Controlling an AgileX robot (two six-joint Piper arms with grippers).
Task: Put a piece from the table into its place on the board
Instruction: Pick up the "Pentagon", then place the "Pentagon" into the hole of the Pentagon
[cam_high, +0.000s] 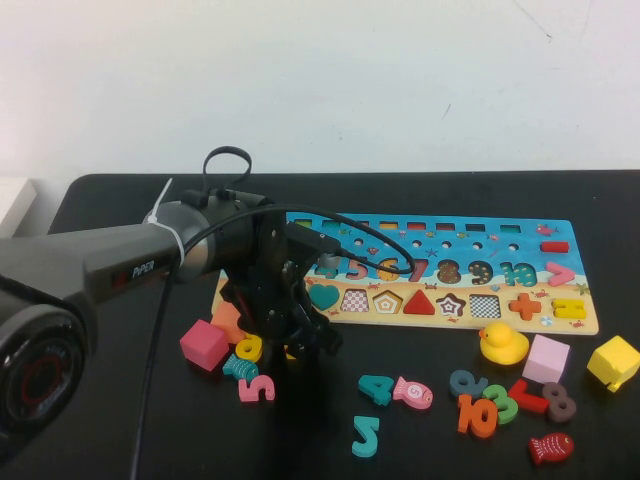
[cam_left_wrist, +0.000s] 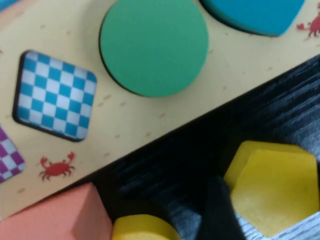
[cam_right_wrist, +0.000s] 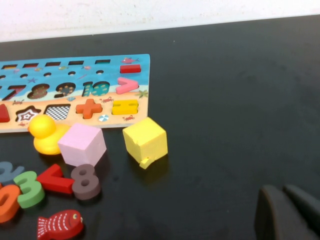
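1 open left tool (cam_high: 300, 345) straddles the yellow pentagon (cam_left_wrist: 272, 192).

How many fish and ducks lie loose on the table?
Fish: 3 (teal fish, pink fish, red fish)
Duck: 1
Total: 4
Left gripper is low over the piece; right gripper is high, right of the yellow cube.

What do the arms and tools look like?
Left arm: grey-silver tube with "PiPER" lettering, a white zip tie, looping black cables, and a black left tool low beside the board. Right tool: only dark fingers show, over the table right of the cube.
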